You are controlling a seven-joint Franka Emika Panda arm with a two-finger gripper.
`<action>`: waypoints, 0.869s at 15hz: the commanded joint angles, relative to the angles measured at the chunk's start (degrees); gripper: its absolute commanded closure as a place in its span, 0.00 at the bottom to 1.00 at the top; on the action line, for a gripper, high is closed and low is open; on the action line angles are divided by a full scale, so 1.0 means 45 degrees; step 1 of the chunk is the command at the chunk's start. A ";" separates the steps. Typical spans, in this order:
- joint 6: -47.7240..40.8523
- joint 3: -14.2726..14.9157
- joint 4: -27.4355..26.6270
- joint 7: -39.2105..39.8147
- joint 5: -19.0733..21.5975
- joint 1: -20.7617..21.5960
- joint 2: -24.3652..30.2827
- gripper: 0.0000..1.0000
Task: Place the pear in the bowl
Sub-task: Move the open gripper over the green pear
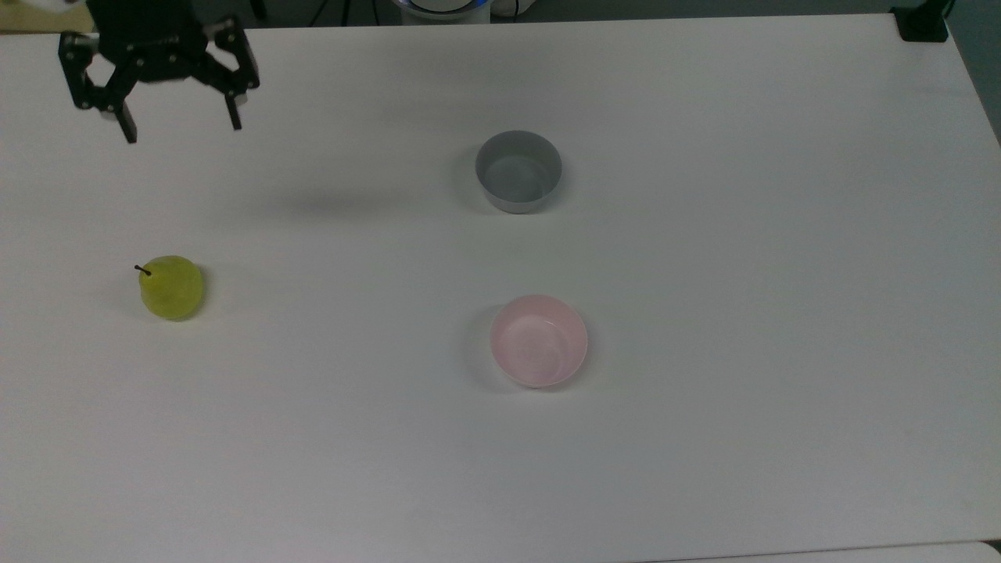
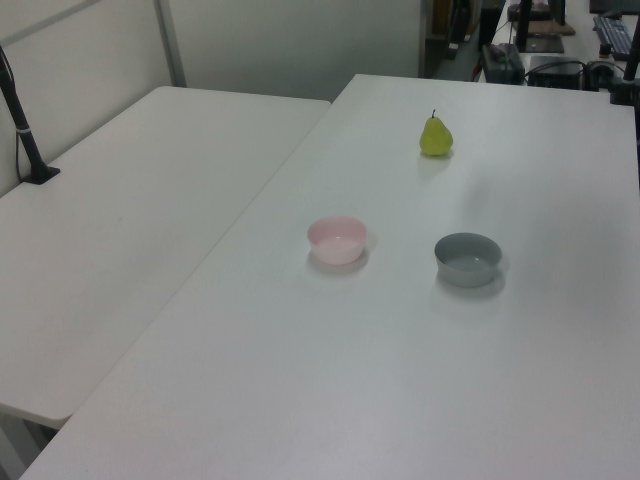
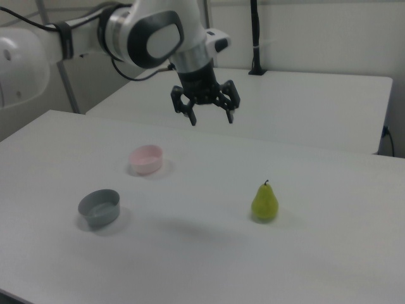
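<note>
The yellow-green pear (image 1: pixel 172 288) stands upright on the white table (image 1: pixel 704 438) at the top view's left, its dark stem up; it shows too as the pear (image 2: pixel 435 137) and the pear (image 3: pixel 265 202). The pale pink bowl (image 1: pixel 539 341) sits empty near the table's middle, the same bowl (image 2: pixel 337 240) and bowl (image 3: pixel 146 159) in the side views. My gripper (image 1: pixel 182 130) hangs open and empty high above the table, toward the top view's upper left, well apart from the pear. In the right view the gripper (image 3: pixel 212 120) points down.
A grey straight-sided bowl (image 1: pixel 518 171) stands empty beyond the pink one, also the grey bowl (image 2: pixel 468 259) and grey bowl (image 3: pixel 99 208). A second white table (image 2: pixel 130 220) adjoins on the left view's left, with a black post (image 2: pixel 25 125) on it.
</note>
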State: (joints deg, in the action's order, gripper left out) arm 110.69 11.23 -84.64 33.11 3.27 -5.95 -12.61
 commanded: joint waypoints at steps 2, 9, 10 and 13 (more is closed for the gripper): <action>0.0947 0.0512 -0.0019 -0.0658 -0.0376 -0.0044 -0.0596 0.00; 0.2958 0.0513 -0.0684 -0.0893 -0.1255 -0.0435 -0.1806 0.00; 0.3328 0.0513 -0.0955 -0.0893 -0.1255 -0.0493 -0.1905 0.00; 0.4266 0.0513 -0.1639 -0.0952 -0.1236 -0.0728 -0.1964 0.00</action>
State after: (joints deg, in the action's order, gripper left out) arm 125.21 13.34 -88.00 30.03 -1.41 -8.54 -22.06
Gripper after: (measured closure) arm 0.000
